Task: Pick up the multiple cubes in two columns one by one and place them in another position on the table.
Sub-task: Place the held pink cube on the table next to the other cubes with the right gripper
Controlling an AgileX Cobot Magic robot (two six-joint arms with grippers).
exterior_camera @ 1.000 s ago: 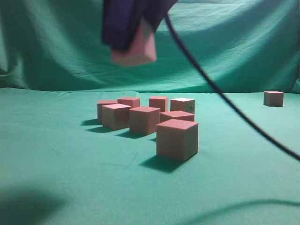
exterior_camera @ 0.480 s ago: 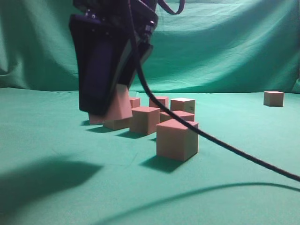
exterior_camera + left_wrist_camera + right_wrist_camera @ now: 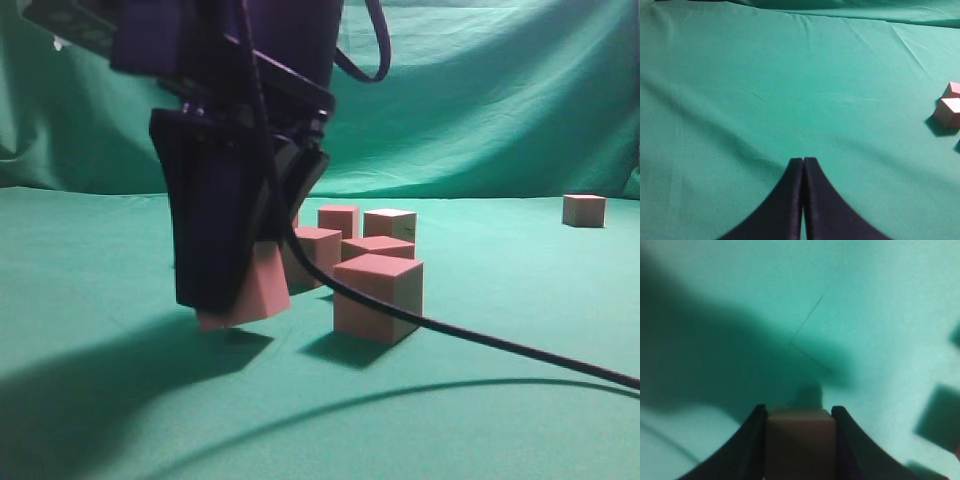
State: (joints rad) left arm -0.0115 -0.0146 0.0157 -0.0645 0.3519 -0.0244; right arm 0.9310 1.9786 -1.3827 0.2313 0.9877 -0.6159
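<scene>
Cubes (image 3: 378,262) in the far cluster are partly hidden behind the right gripper (image 3: 235,300), whose arm is cut off at the top. It hangs near-vertical at left, pinching a tilted cube (image 3: 799,444) low over the table (image 3: 520,400). The left gripper (image 3: 803,165) has its fingers pressed together.

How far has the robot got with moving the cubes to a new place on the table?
Done: the clustered cubes. In hand: the right gripper holds a cube low over the table, tilted, seemingly just above the cloth. The left gripper is shut and empty. Left: the lone cube at far right.
</scene>
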